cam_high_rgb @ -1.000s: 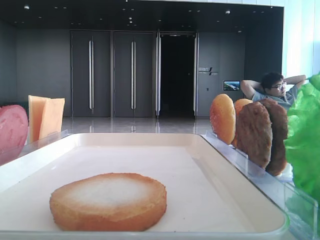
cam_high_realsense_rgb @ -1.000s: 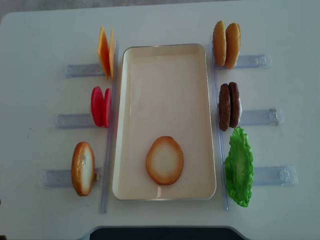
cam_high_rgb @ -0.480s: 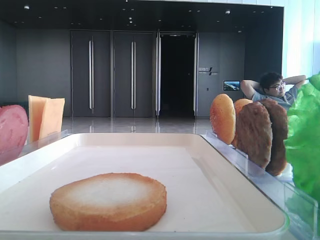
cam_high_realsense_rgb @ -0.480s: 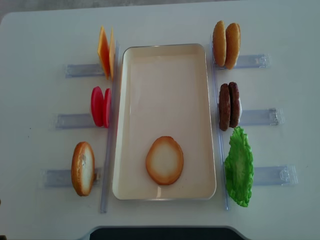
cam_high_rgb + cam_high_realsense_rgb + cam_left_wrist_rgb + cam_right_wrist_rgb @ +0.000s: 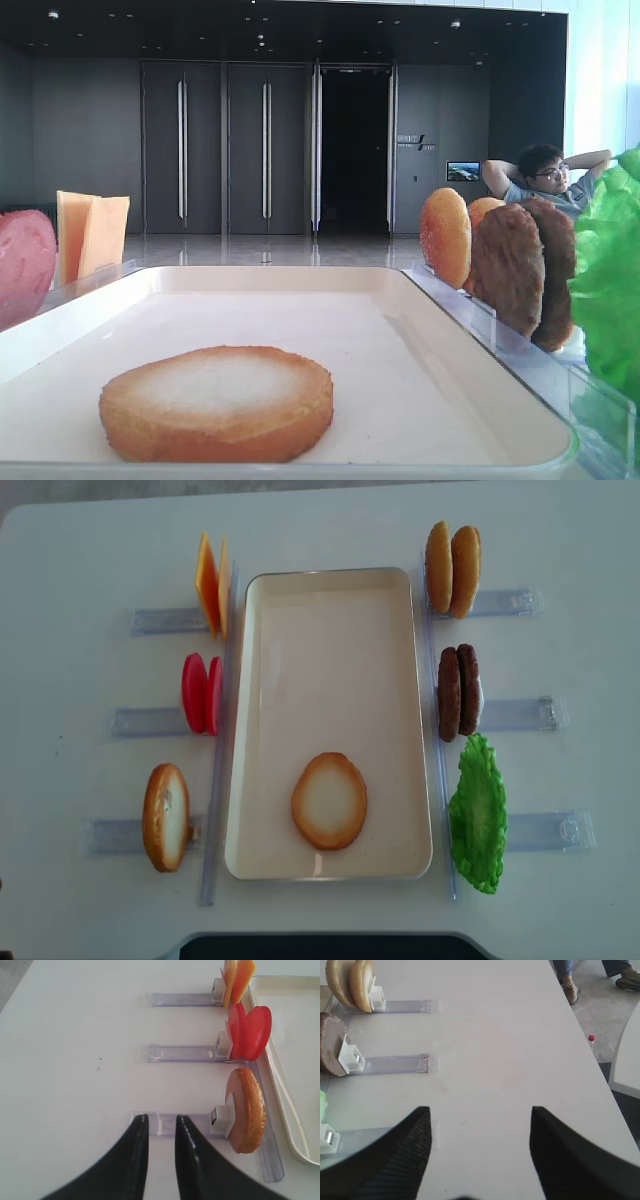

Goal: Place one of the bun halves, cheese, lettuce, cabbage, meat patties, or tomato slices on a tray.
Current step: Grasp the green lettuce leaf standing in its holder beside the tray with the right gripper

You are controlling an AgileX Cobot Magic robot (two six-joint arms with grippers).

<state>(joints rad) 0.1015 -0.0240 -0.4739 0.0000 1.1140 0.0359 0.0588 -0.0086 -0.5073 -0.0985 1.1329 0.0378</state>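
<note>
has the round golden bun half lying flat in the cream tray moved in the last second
No. The round golden bun half lies the same way near the cream rectangular tray's near end, its gaps to both side rims unchanged in the overhead view.

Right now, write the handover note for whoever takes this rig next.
Right gripper: open, empty, above bare table.
Left gripper: nearly shut, empty, above the rack of the standing bun half.
Tray: one bun half lies flat, pale face up, near end.
Racks, left: cheese, tomato slices. Right: two buns, meat patties, lettuce.
Done: one item placed.
Left: nothing evident.
</note>
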